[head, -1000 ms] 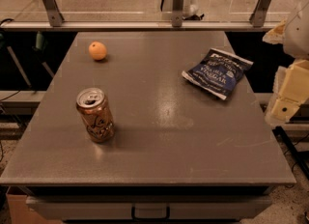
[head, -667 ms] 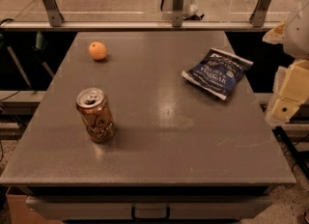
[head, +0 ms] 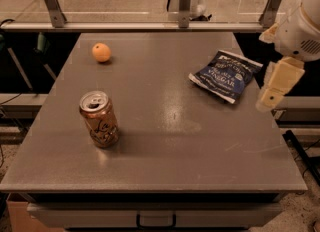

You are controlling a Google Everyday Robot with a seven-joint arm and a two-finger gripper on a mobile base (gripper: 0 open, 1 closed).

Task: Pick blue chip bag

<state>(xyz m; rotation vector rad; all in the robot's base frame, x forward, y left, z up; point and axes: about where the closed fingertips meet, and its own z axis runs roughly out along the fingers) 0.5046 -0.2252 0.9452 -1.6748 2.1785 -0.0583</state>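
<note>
The blue chip bag [head: 225,75] lies flat on the grey table [head: 165,141], at the back right, with white "vinegar" lettering facing up. My gripper [head: 272,92] hangs at the right edge of the view, just right of the bag and above the table's right edge. It is close to the bag's right end and holds nothing that I can see.
A bronze soda can [head: 99,119] stands upright at the front left. A small orange [head: 101,52] sits at the back left. A metal rail [head: 150,26] with posts runs along the table's far edge. A drawer handle [head: 156,221] shows below the front edge.
My gripper has moved a little left, closer to the bag's right end. The bag, can and orange have not moved.
</note>
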